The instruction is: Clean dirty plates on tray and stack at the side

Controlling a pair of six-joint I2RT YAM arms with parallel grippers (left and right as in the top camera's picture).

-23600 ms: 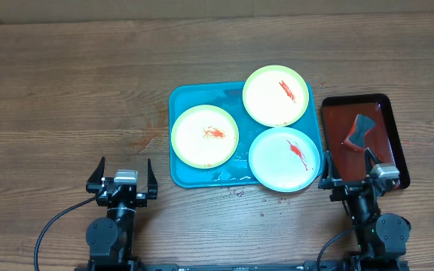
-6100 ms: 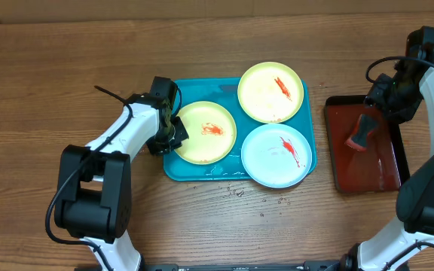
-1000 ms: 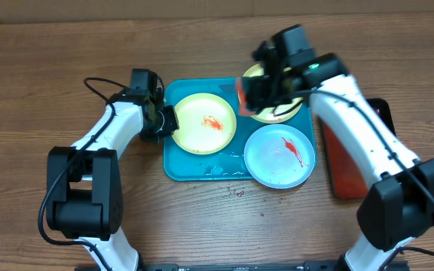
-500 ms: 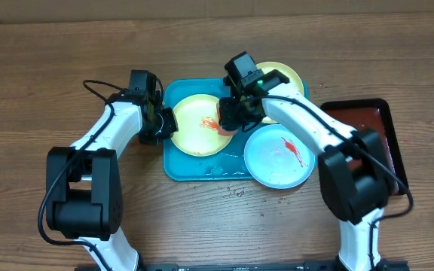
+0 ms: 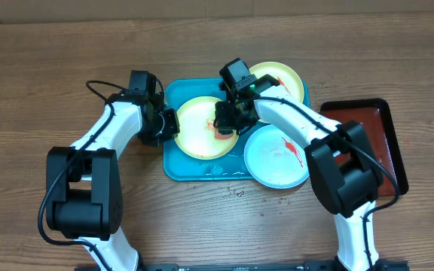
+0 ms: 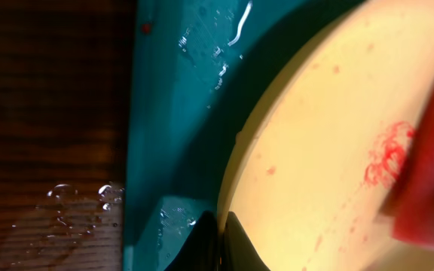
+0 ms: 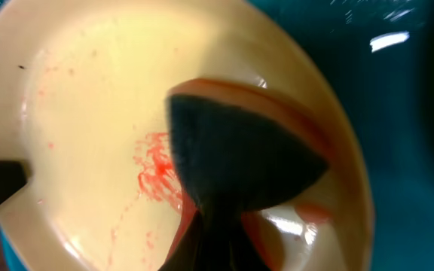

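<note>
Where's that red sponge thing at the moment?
In the overhead view the red sponge is in the right gripper, pressed on the left yellow-green plate in the turquoise tray, right beside the red sauce smear.

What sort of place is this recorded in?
Probably a lab bench staged as a dishwashing station: a wood-grain table, sauce-smeared plates on a wet turquoise tray, and two robot arms, one holding a sponge.

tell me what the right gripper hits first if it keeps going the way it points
The yellow-green plate: the right gripper points down at it, and its sponge seems to touch the sauce smear, though depth is unclear.
</note>
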